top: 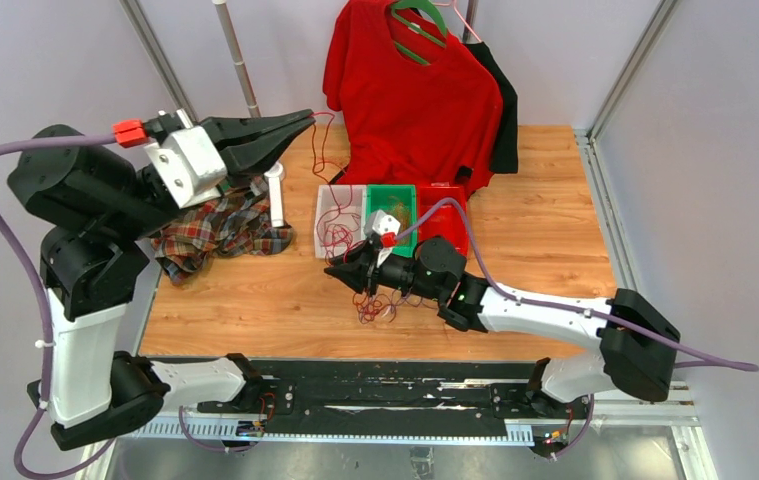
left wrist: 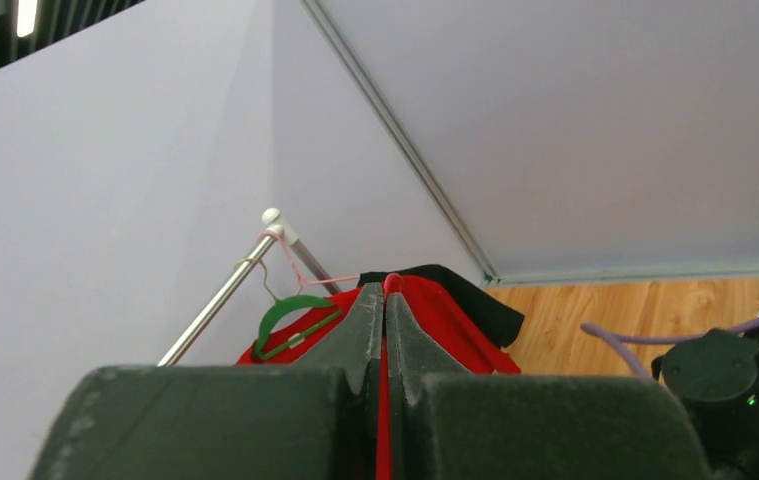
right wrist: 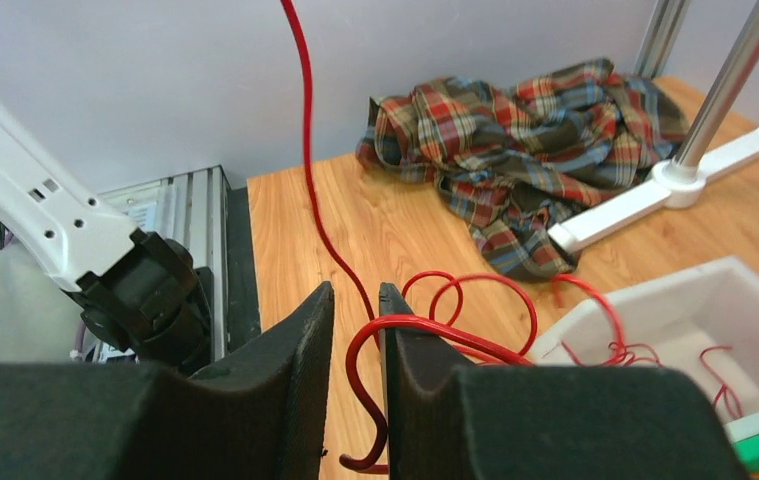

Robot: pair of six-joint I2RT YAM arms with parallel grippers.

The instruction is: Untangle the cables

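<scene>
Left tool (top: 309,118) pinches one red strand (right wrist: 307,120) aloft, right tool (right wrist: 355,293) is narrowly spread around another, while most cables (top: 375,308) lie tangled.

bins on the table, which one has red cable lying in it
The white bin, leftmost of the three and next to the green bin: thin red cables lie on its floor.

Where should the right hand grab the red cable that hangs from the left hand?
Probably best on the straight stretch of the cable below the left hand, not the curly loops on the table. It hangs nearly upright and clear of the tangle, so come from the side, one finger each side, as the right hand now stands.
</scene>
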